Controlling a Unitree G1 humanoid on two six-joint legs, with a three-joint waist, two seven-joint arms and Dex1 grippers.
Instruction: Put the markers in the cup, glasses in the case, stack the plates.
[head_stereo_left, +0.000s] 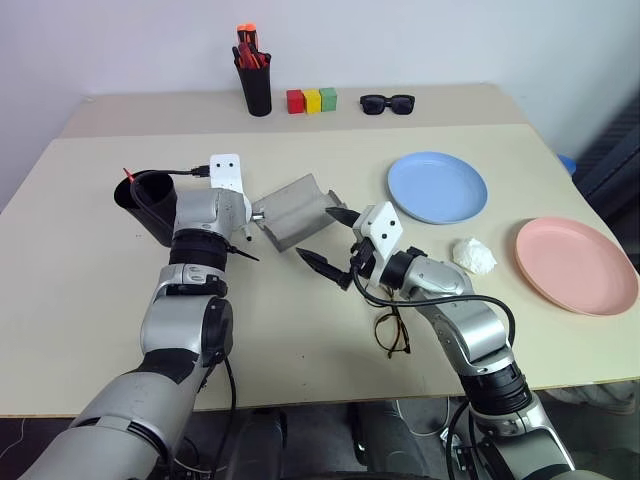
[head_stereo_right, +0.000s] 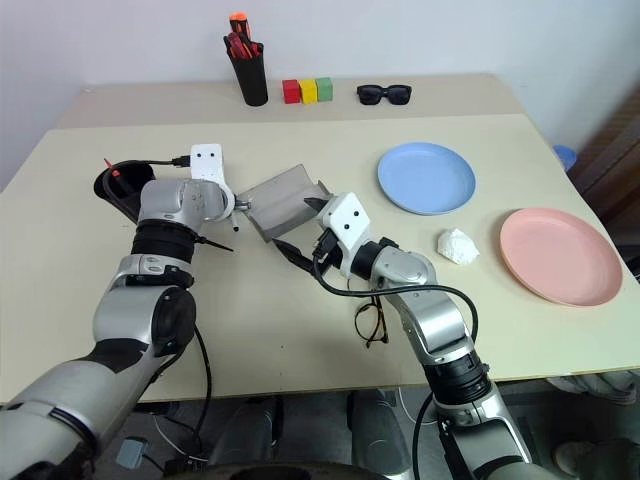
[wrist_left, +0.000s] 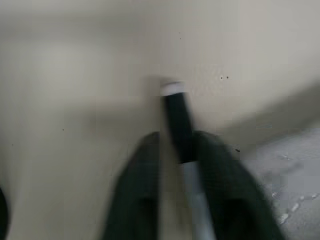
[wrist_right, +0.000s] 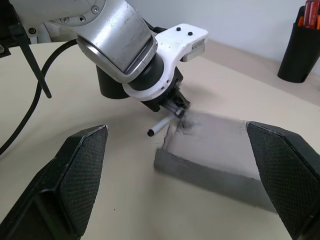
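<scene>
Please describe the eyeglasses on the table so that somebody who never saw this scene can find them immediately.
Start from the beige table and go to its near edge, close beside the robot's right forearm. There lie the eyeglasses: a thin dark wire frame with round clear lenses. The sunglasses at the far side are thick, black and dark-lensed, so the two cannot be confused.

the 2 head views look forward and down over the beige rectangular table (head_stereo_left: 90, 300) from above, sharing the whole tabletop. the left wrist view sits very close above the table. the right wrist view looks level across it at the grey hinged matte case (wrist_right: 220, 155), also seen from the head.
</scene>
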